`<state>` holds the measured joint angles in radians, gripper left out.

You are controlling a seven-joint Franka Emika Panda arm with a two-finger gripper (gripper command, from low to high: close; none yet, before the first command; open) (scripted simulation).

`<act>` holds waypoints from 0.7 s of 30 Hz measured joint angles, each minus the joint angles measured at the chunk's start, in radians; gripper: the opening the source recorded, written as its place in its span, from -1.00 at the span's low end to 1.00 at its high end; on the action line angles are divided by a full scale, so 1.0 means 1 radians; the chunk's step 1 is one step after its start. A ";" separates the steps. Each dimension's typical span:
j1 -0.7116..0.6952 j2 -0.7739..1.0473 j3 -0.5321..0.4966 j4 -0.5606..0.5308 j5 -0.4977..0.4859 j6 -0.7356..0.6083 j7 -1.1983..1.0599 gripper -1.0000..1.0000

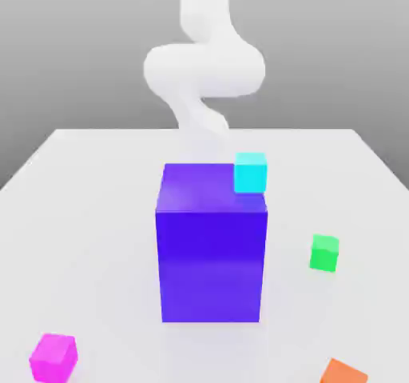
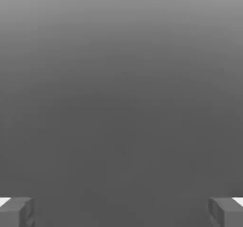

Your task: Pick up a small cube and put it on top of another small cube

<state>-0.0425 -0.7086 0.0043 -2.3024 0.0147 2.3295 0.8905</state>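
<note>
The small magenta-pink cube (image 1: 53, 357) lies on the white table (image 1: 88, 213) at the near corner on the exterior view's left. A small green cube (image 1: 324, 253) sits to the right of the big blue-violet block (image 1: 211, 245). A small cyan cube (image 1: 250, 172) shows at that block's upper right corner; whether it rests on the block or behind it I cannot tell. My white arm (image 1: 204, 69) rises behind the block, far from the magenta cube. In the hand view my gripper (image 2: 121, 212) is open, its grey fingertips (image 2: 16, 212) wide apart with nothing between them.
The tall blue-violet block stands mid-table between my arm and the near cubes. An orange cube (image 1: 344, 372) lies at the near edge on the exterior view's right. Bare table lies to both sides of the block.
</note>
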 joint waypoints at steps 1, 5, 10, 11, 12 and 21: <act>-0.018 0.039 0.002 -0.001 0.005 0.013 0.040 0.00; -0.084 0.187 0.010 -0.005 0.022 0.060 0.192 0.00; -0.157 0.369 0.016 -0.010 0.029 0.119 0.388 0.00; -0.170 0.405 0.016 -0.011 0.029 0.131 0.428 0.00; -0.182 0.441 0.014 -0.012 0.028 0.143 0.469 0.00; -0.277 0.767 -0.025 -0.021 0.018 0.249 0.836 0.00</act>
<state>-0.3194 0.0589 -0.0205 -2.3231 0.0331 2.5780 1.7265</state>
